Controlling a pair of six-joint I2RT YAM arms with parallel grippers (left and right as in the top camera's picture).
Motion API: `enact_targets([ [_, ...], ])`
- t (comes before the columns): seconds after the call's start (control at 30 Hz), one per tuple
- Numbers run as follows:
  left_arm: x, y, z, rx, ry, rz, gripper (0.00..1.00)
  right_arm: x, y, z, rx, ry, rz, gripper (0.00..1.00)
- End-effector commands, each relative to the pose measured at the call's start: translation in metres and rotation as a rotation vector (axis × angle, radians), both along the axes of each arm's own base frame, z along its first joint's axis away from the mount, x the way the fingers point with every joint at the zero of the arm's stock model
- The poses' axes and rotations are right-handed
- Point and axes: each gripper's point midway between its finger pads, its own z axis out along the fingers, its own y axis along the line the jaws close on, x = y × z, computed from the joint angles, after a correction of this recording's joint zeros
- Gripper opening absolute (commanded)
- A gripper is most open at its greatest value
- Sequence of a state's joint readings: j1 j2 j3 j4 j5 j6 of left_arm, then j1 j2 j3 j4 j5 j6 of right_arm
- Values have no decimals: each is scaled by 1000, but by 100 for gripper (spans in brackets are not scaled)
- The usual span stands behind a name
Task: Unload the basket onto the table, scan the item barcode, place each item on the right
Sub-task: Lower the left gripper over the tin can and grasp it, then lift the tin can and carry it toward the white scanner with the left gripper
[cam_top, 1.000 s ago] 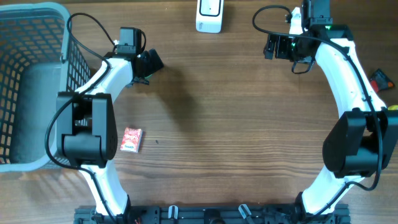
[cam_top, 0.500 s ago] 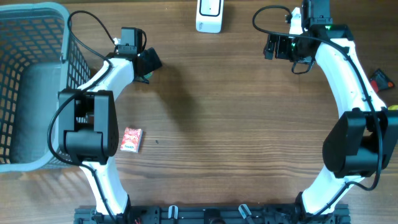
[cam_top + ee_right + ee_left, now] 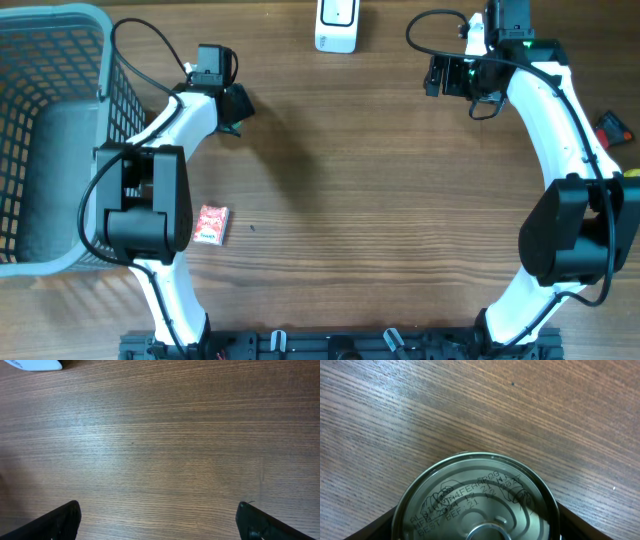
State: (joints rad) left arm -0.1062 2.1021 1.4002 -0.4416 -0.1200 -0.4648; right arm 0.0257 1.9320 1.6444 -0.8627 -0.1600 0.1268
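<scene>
Now, nearest the arms' bases, a small red packet (image 3: 211, 224) lies flat toward the surface's (image 3: 380, 230) left edge. Farther back on the left, toward the far edge, the left tool (image 3: 477, 527) clasps a tin can (image 3: 475, 492). It is rigid, smooth metal, likely hefty and slippery (hold the round wall, not the ridged lid). The right tool (image 3: 157, 517) gapes wide, empty. At the far edge sits a white device (image 3: 337, 25), probably the scanner.

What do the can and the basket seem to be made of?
The can: metal, probably steel or aluminium, with a shiny silver end, pressed rings and an inked date code. The basket: looks like matte grey-blue moulded plastic, judging by its lattice walls.
</scene>
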Motion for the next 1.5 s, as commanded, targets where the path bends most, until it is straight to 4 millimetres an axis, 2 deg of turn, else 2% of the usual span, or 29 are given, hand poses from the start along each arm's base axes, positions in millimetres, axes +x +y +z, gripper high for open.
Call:
enact_targets([
  [0.0, -17, -15, -25, -14, 84, -34, 72, 0, 2, -5, -1, 11, 14, 100],
  [0.27, -28, -43, -26, 10, 114, -140, 72, 0, 2, -5, -2, 12, 14, 100],
  [0.57, -55, -93, -27, 28, 175, -262, 72, 2, 0, -4, -14, -1, 19, 100],
  [0.73, -69, -127, -27, 39, 184, -348, 71, 4, 0, -4, -14, -7, 20, 100],
  [0.87, -88, -170, -27, 47, 180, -453, 71, 4, -1, -3, -22, -11, 27, 100],
  [1.03, -109, -209, -26, 57, 175, -555, 69, 5, -1, -3, -25, -14, 34, 100],
  [1.1, -115, -218, -26, 61, 173, -580, 63, 5, -1, -3, -27, -14, 39, 100],
  [1.23, -121, -229, -19, 59, 157, -606, 62, 5, -2, -3, -28, -15, 39, 100],
  [1.47, -114, -234, 20, 29, 75, -607, 59, 5, -2, -3, -28, -15, 39, 100],
])
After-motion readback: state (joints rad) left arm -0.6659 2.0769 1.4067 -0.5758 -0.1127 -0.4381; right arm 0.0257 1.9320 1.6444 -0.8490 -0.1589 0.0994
